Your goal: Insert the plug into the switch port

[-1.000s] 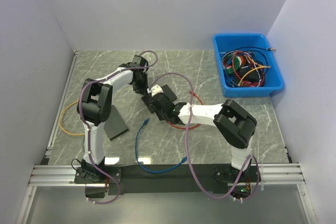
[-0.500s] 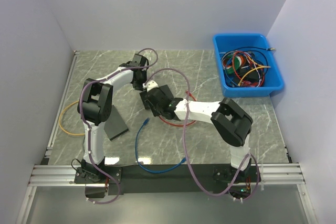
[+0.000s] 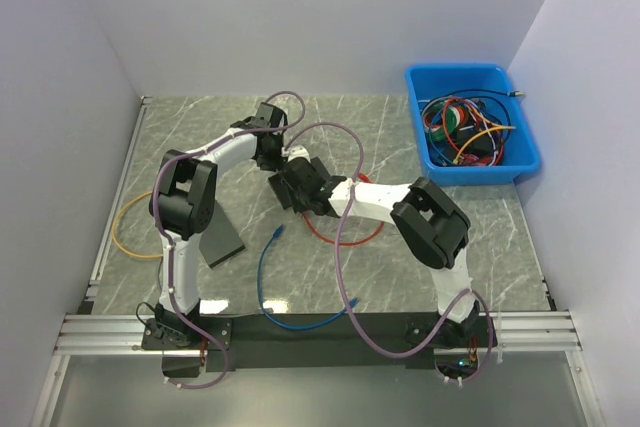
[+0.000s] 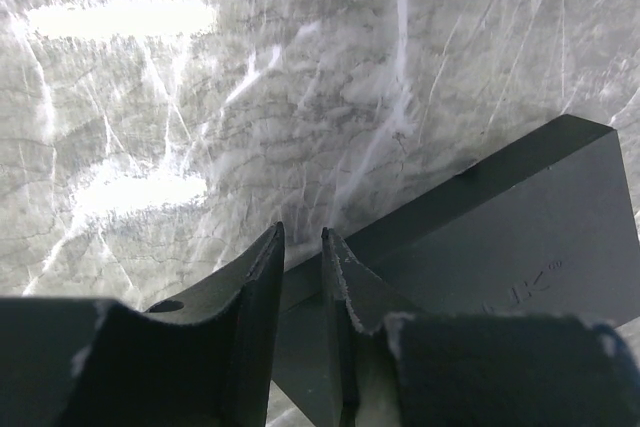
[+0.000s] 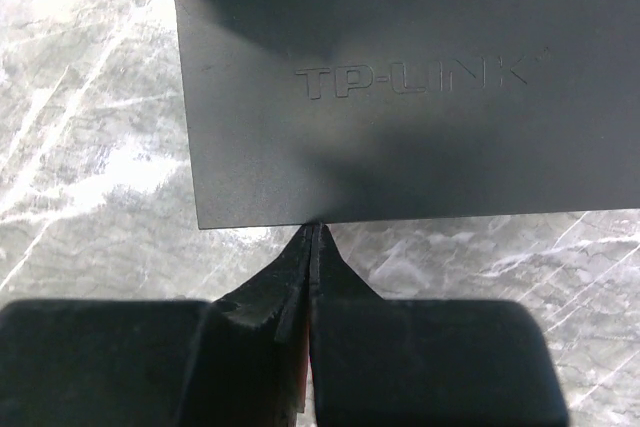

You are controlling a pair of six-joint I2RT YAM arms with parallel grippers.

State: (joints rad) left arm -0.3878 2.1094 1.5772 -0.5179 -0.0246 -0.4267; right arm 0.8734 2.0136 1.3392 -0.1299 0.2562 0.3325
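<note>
The switch (image 5: 400,77) is a flat black TP-LINK box lying on the marble table. It shows between the two wrists in the top view (image 3: 312,166). My right gripper (image 5: 315,227) is shut, its tips touching the switch's near edge, and no plug shows between them. My left gripper (image 4: 303,235) has its jaws a narrow gap apart, closed over a corner of the switch (image 4: 520,237). A blue cable's plug end (image 3: 279,232) lies loose on the table in front of the grippers. A red cable loop (image 3: 345,235) lies under the right forearm, one plug showing beyond it.
A blue bin (image 3: 455,70) of tangled cables stands at the back right. A yellow cable (image 3: 125,237) lies at the left edge. A flat black plate (image 3: 220,242) rests beside the left arm's base. White walls close in the table on three sides.
The right arm has swung left and forward until its tips reach the switch, and its jaws have closed fully. The left arm has barely moved.
</note>
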